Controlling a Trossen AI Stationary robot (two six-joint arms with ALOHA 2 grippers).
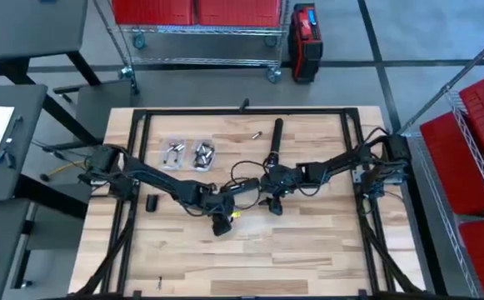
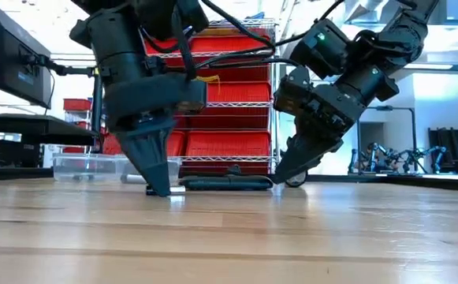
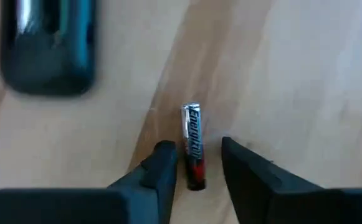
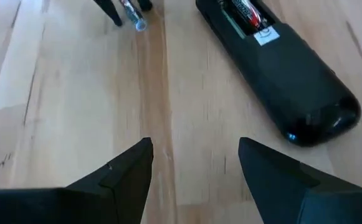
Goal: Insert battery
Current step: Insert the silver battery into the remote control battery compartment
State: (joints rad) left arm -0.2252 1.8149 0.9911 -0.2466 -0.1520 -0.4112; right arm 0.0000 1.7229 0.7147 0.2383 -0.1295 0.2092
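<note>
A wooden desk (image 1: 308,250) is seen from above, with two dark arms reaching in from its left and right sides toward the middle.

The left pincer (image 3: 196,163) is lowered to the desk surface just below centre, toward six o'clock. Its fingers (image 3: 162,165) are spread a little, and a battery (image 3: 193,146) lies flat on the wood between them. Whether the fingers touch the battery cannot be told.

The right pincer (image 4: 193,165) is held just above the desk near the centre, at about three o'clock from the left pincer. Its fingers are spread wide and nothing is held between them.

A black remote control (image 4: 280,68) lies on the desk just beside the right pincer. Its battery compartment is uncovered and one battery is already seated inside.

A small black cover (image 1: 152,202) lies at about nine o'clock from the left pincer. Two clear boxes (image 1: 187,153) of small metal parts are placed toward eleven o'clock, and a long black cylinder (image 1: 276,137) rests toward twelve o'clock.
</note>
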